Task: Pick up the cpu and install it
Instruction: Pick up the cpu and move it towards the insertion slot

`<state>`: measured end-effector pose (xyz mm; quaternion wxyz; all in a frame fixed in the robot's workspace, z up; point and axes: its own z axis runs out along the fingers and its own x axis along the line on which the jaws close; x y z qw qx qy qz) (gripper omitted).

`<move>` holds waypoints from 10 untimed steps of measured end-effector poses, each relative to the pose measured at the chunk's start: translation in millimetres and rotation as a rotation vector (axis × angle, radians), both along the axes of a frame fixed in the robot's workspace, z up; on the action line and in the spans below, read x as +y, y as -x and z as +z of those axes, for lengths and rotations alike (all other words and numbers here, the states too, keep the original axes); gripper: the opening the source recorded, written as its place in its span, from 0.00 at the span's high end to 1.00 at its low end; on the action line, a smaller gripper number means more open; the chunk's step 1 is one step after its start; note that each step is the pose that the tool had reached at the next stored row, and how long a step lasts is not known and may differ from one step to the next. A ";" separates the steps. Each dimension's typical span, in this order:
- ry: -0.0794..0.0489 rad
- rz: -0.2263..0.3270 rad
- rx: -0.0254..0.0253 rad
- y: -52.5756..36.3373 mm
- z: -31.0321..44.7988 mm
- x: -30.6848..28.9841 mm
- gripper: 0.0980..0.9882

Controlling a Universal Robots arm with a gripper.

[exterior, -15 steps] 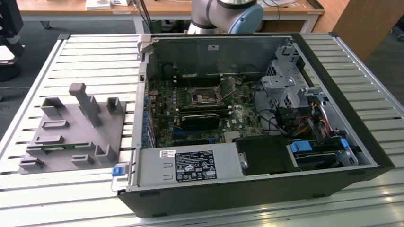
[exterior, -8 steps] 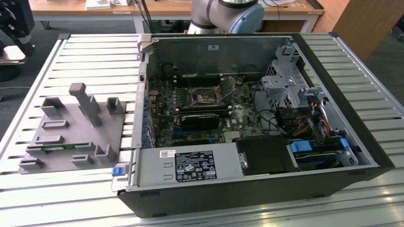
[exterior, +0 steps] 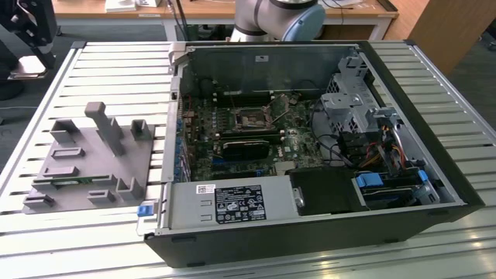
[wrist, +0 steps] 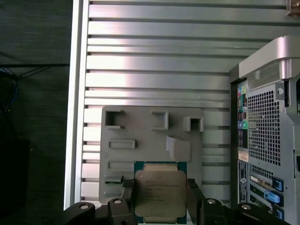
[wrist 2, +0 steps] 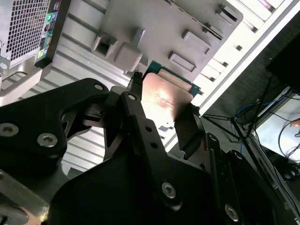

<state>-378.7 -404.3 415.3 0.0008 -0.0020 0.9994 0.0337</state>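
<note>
Tool (wrist: 160, 186) faces down at the worktop (wrist: 154, 70), its 2 black linkage fingers (wrist: 127, 197) pinching the cpu (wrist: 160, 201) on opposite edges. The cpu is held above the grey moulded fixture plate (wrist: 150, 140), beside the open PC case (wrist: 265, 140). cpu: flat square, brushed silver lid, green rim. Worktop: ribbed aluminium slats. Exterior view: the arm's grey-blue joint (exterior: 280, 20) is behind the case, metal-framed socket (exterior: 252, 119) on the motherboard.
</note>
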 end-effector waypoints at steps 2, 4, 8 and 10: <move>0.000 0.000 0.0000 -3.5 0.0 0.0 0.52; 0.000 0.000 0.0000 -6.6 0.0 0.0 0.52; 0.000 0.000 0.0000 -13.5 0.0 0.0 0.52; 0.000 0.000 -0.0001 -17.4 -0.1 0.0 0.52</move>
